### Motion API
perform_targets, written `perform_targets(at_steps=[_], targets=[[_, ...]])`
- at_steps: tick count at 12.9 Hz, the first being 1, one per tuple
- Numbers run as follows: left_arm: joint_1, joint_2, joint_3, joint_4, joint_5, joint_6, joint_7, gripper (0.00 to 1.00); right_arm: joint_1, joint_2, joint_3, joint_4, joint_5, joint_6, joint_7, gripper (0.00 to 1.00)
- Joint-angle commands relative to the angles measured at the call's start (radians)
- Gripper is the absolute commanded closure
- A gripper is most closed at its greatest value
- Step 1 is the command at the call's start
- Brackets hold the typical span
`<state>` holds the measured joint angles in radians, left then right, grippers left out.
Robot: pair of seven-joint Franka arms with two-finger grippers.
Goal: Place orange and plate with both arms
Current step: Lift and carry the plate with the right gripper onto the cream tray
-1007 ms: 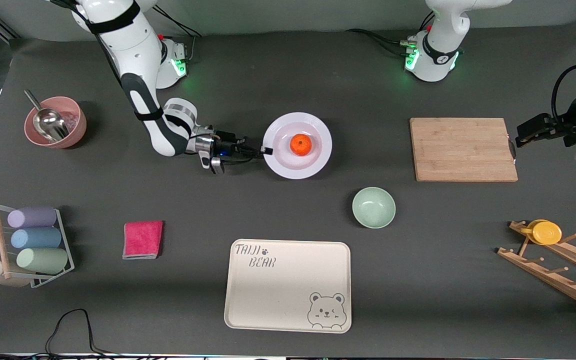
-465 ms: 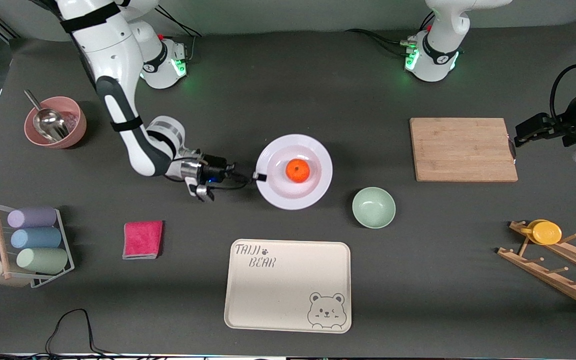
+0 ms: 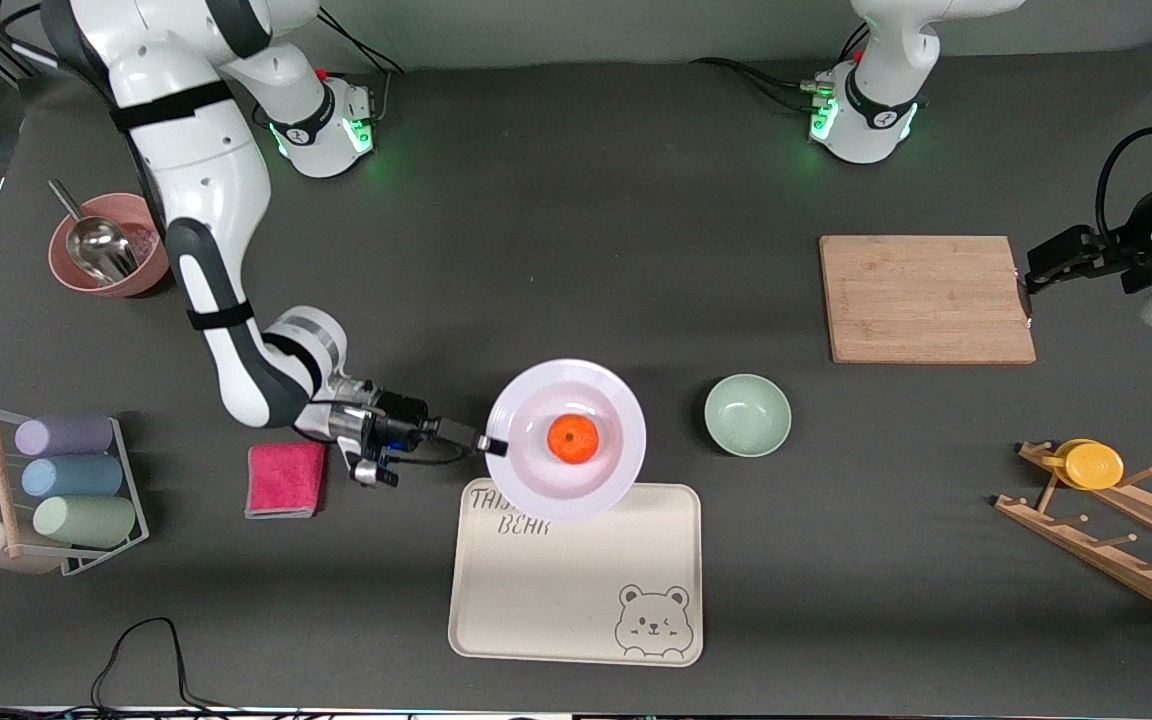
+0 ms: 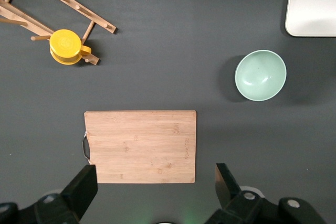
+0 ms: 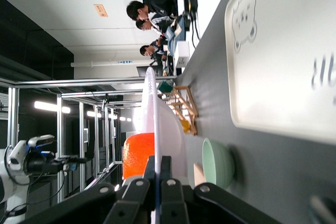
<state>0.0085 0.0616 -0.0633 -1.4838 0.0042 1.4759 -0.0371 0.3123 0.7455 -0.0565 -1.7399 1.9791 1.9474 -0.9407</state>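
Front view showed the right gripper [image 3: 492, 446] clamped on the rim of the plate [image 3: 608, 400], carrying it in the air with the orange [image 3: 573, 439] sitting in its middle; the plate hung partly over the edge of the beige bear tray [image 3: 576, 590] that lies nearest to the front camera, hiding part of the tray's lettering. By my judgement the task was well along: the fruit was already on the plate, and what remained was to bring the plate fully over the tray, set it down and let go. In the right wrist view the fingers [image 5: 167, 182] pinched the plate's thin rim edge-on, with the orange beside them. The left gripper [image 4: 153, 190] waited with its jaws spread apart and nothing between them, above the wooden cutting board [image 3: 926, 298] at the left arm's end of the table. Counting things: one orange, one plate, one tray, one pale green bowl [image 3: 747, 414], one cutting board, one pink bowl [image 3: 151, 262] with one metal scoop [image 3: 101, 246] in it, one pink cloth [image 3: 285, 479], one yellow cup [image 3: 1092, 465] on one wooden rack [image 3: 1126, 560], and a wire rack [image 3: 131, 480] holding four pastel cups.
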Motion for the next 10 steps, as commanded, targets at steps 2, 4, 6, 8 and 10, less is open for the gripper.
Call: perform_targets(at_steps=[2,4,6,8,10], targets=[[-0.012,-0.023,0.004,-0.013,-0.001,-0.008,-0.001,0.0,-0.038,0.176,0.009,0.271,-0.101,0.066,0.062,1.0],[-0.012,-0.023,0.004,-0.013,-0.001,-0.009,-0.001,0.0,-0.052,0.225,0.007,0.364,-0.172,0.116,0.104,1.0],[-0.012,-0.023,0.004,-0.013,-0.001,-0.011,-0.001,0.0,-0.053,0.279,0.009,0.443,-0.177,0.13,0.144,1.0],[-0.012,-0.023,0.004,-0.013,-0.001,-0.012,-0.001,0.0,-0.052,0.319,0.009,0.499,-0.174,0.137,0.146,1.0],[-0.012,-0.023,0.004,-0.013,-0.001,-0.012,-0.001,0.0,-0.052,0.337,0.009,0.531,-0.172,0.172,0.148,1.0]])
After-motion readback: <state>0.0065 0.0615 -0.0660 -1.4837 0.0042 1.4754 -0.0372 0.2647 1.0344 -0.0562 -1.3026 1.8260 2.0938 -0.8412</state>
